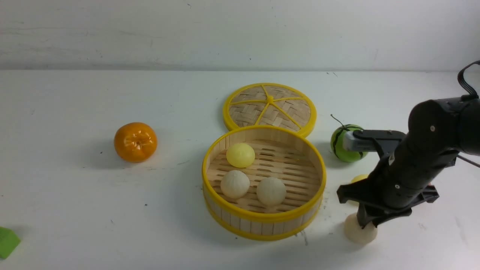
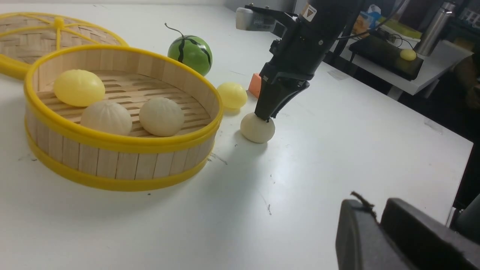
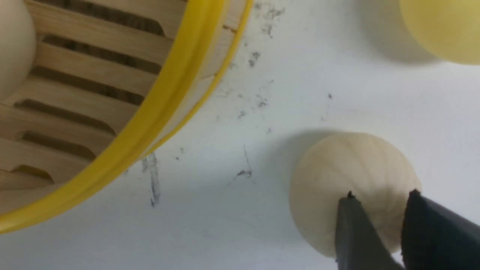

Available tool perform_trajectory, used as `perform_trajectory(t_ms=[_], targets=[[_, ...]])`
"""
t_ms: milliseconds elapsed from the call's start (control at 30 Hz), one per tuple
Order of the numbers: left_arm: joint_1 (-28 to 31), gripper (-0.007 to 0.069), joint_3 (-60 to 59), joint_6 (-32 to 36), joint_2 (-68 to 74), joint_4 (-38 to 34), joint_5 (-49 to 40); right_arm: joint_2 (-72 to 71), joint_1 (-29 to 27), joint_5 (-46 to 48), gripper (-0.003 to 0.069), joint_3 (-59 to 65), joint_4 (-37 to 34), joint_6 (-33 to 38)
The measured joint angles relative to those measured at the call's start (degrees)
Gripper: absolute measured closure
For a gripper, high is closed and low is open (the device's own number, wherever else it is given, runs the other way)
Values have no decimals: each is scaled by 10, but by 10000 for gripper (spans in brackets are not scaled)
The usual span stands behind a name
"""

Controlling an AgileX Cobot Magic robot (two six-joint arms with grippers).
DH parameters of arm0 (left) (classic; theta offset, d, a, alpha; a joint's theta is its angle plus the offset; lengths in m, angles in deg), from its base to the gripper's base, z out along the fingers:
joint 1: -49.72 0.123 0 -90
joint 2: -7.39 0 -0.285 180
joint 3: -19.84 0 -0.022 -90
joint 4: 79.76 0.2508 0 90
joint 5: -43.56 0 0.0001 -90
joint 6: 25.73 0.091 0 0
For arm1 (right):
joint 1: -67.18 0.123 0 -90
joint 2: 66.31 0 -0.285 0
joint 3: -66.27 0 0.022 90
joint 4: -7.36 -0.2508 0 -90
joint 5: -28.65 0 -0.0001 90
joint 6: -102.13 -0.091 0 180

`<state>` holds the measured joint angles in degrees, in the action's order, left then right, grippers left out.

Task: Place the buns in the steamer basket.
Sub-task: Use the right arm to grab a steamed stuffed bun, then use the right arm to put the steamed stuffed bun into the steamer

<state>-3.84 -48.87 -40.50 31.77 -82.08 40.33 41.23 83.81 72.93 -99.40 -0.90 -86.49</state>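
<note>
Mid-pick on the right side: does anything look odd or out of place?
The right gripper sits on the crown of the beige pleated bun on the white table, its jaws narrower than the bun instead of straddling it; a grip is unclear. Nothing spilled or damaged.

- Your steamer basket (image 1: 264,217) sits mid-table (image 1: 75,210), with the lid (image 1: 270,107) lying flat just behind it.
- Inside the basket there's a back-left bun (image 1: 240,155), then a front-left bun (image 1: 235,183) and a front-right bun (image 1: 271,191) side by side.
- The tangerine (image 1: 135,142) is well off to the basket's left.
- The watermelon ball (image 1: 339,148) is just right of the basket, beside the lid.
- Right of the basket, on the table, the near bun (image 1: 360,232) has your right gripper (image 1: 365,224) touching its top.
- The far bun (image 1: 359,177) lies between that one and the watermelon ball.
</note>
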Motion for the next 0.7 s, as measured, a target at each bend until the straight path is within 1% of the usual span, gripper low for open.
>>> perform_trajectory(t_ms=[33, 167, 267, 367, 433, 533, 567, 700], targets=[[0, 534, 0, 0, 0, 0, 0, 1, 0, 0, 471, 0, 0, 0], [0, 533, 0, 0, 0, 0, 0, 11, 0, 1, 526, 0, 0, 13], [0, 531, 0, 0, 0, 0, 0, 11, 0, 3, 581, 0, 0, 25], [0, 527, 0, 0, 0, 0, 0, 3, 0, 14, 655, 0, 0, 42], [0, 524, 0, 0, 0, 0, 0, -11, 0, 28, 668, -2, -3, 51], [0, 522, 0, 0, 0, 0, 0, -33, 0, 50, 669, -12, -6, 52], [0, 522, 0, 0, 0, 0, 0, -55, 0, 71, 669, -31, -9, 52], [0, 515, 0, 0, 0, 0, 0, -84, 0, 95, 669, -76, -33, 67]])
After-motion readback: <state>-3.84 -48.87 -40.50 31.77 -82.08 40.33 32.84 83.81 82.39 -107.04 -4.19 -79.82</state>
